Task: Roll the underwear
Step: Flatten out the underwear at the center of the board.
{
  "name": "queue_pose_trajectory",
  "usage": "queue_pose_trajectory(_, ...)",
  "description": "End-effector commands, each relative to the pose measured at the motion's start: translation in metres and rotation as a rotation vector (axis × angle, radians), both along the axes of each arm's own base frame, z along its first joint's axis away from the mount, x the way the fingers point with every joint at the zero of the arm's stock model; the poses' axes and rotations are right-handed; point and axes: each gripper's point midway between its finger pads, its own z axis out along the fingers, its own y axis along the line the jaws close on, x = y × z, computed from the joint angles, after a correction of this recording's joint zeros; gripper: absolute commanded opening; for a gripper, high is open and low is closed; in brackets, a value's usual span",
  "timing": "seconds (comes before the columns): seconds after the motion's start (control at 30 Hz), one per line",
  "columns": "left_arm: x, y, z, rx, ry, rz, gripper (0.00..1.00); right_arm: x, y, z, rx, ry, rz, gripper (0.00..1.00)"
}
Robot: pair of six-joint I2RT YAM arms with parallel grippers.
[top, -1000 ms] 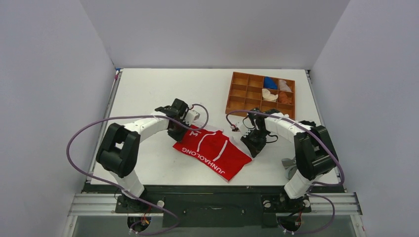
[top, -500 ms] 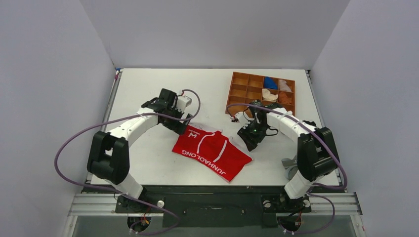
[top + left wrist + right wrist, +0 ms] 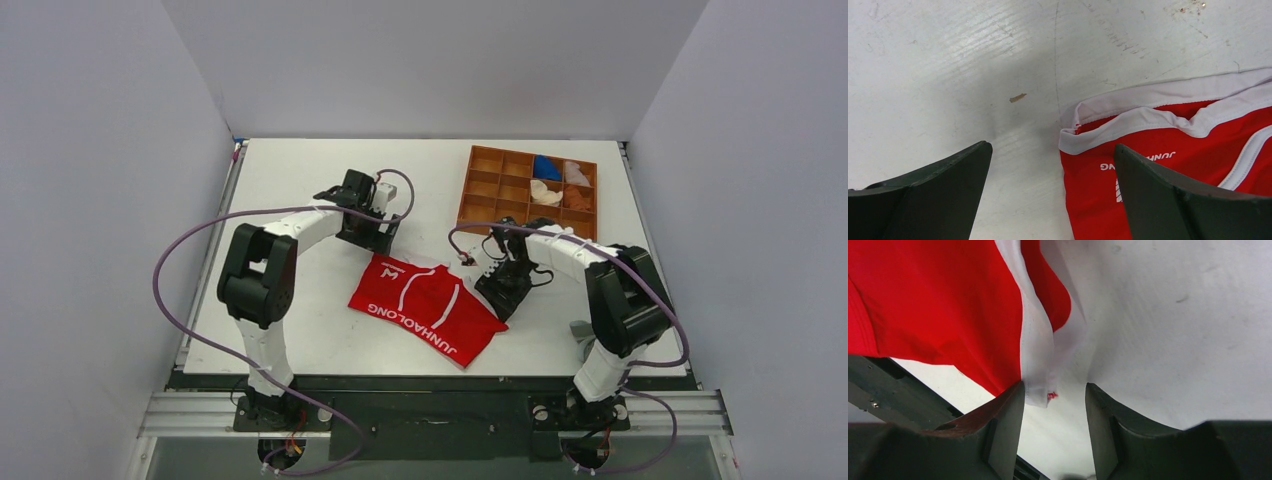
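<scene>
The underwear [image 3: 428,304] is a bright red pair of briefs with white trim and white lettering, lying flat on the white table between the two arms. My left gripper [image 3: 371,240] hovers just beyond its far-left corner. In the left wrist view the left gripper [image 3: 1052,147] is wide open, with the underwear's [image 3: 1173,165] trimmed corner between the fingers, nearer the right one [image 3: 1158,190]. My right gripper [image 3: 498,297] is at the garment's right corner. The right wrist view shows this gripper [image 3: 1055,386] open, and the underwear's [image 3: 948,305] white trim tip lies loose between its fingers.
A brown compartment tray [image 3: 487,190] with several small cloth pieces stands at the back right. A small grey object [image 3: 583,340] lies near the right arm's base. Grey walls close in the table on three sides.
Both grippers have opened and let go of the underwear's corners. The left gripper has drawn back toward the far side. The garment has stayed flat in place.
</scene>
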Motion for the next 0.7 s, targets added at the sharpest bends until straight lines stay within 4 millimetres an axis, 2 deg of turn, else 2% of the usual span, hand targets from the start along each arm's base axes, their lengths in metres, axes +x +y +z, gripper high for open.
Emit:
queue_pose_trajectory(0.0,0.016,-0.007,0.021,-0.046,-0.08,0.032,0.91,0.003,0.004,-0.013,-0.031,-0.021,0.005,0.44)
queue_pose_trajectory(0.13,0.013,-0.002,0.025,-0.032,-0.099,0.029,0.91,0.001,0.005,-0.024,-0.083,-0.043,0.016,0.4)
queue_pose_trajectory(0.2,0.011,-0.001,0.027,-0.029,-0.103,0.027,0.92,0.009,-0.002,-0.026,-0.131,-0.084,-0.008,0.23)
queue_pose_trajectory(0.33,0.005,0.0,0.028,-0.03,-0.097,0.007,0.91,0.023,-0.014,-0.02,-0.195,-0.163,-0.026,0.03)
queue_pose_trajectory(0.4,0.001,-0.002,0.026,-0.039,-0.084,-0.011,0.91,0.03,-0.017,-0.011,-0.208,-0.199,-0.024,0.0)
queue_pose_trajectory(0.57,-0.007,-0.006,0.013,-0.04,-0.058,-0.023,0.91,0.048,-0.025,0.012,-0.258,-0.278,-0.006,0.0)
queue_pose_trajectory(0.67,-0.008,-0.012,0.007,-0.06,-0.042,-0.021,0.91,0.053,-0.029,0.016,-0.28,-0.294,0.001,0.0)
